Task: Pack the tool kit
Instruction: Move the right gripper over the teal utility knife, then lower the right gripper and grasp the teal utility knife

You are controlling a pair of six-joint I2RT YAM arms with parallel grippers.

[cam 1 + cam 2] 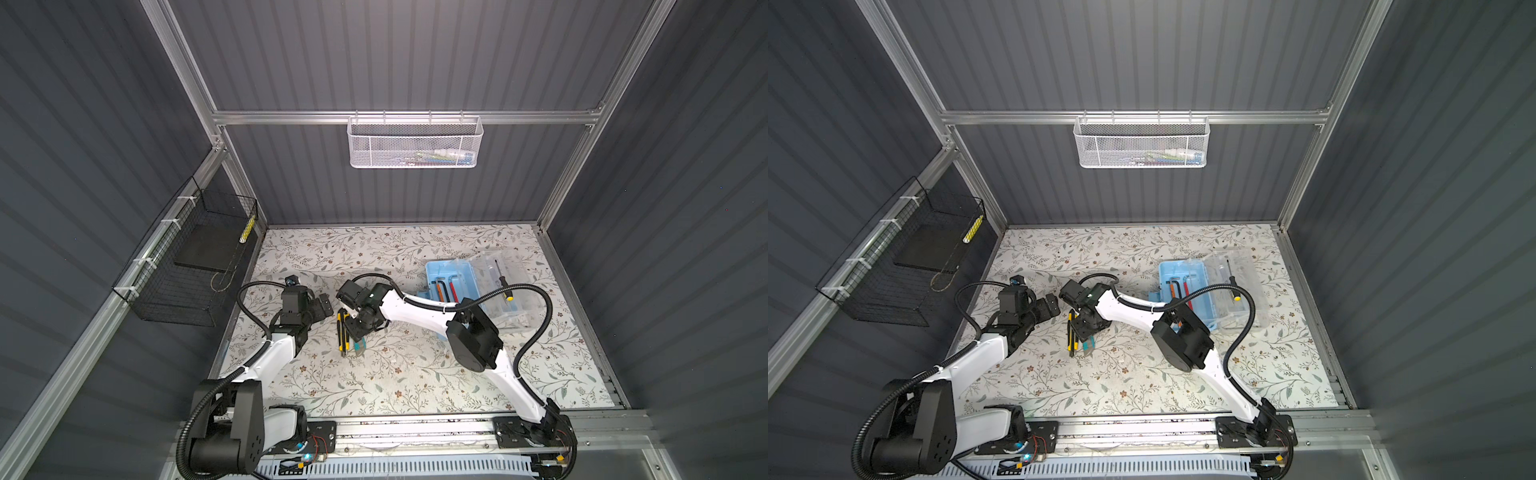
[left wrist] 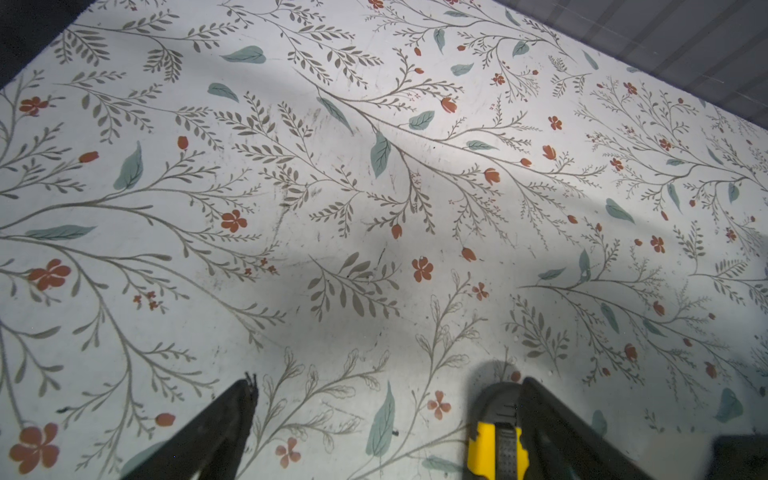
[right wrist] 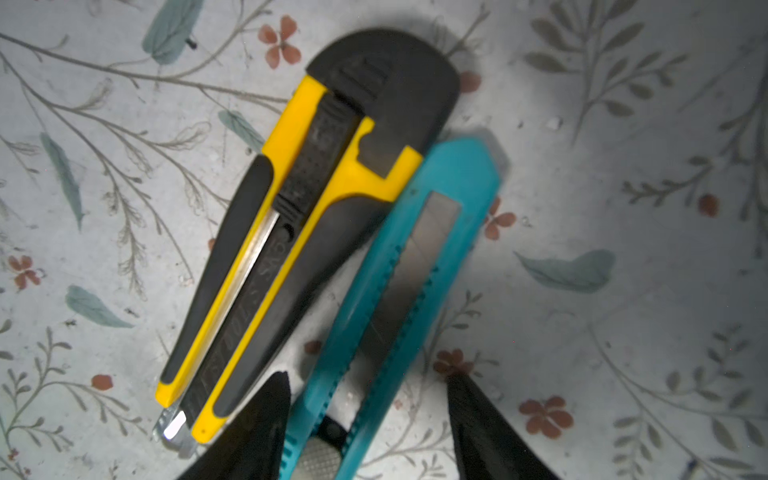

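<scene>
We see the right gripper (image 3: pixel 370 424) with its jaws apart, astride the teal plastic utility knife (image 3: pixel 415 270). That knife lies touching the yellow-and-black utility knife (image 3: pixel 291 199) on the floral-patterned table (image 3: pixel 623 166). The left gripper (image 2: pixel 390 432) stands spread wide, one finger just beside the yellow knife's end. The small light-blue plastic tool kit (image 1: pixel 436 268), clear lid thrown back, sits well apart on the table's right side.
</scene>
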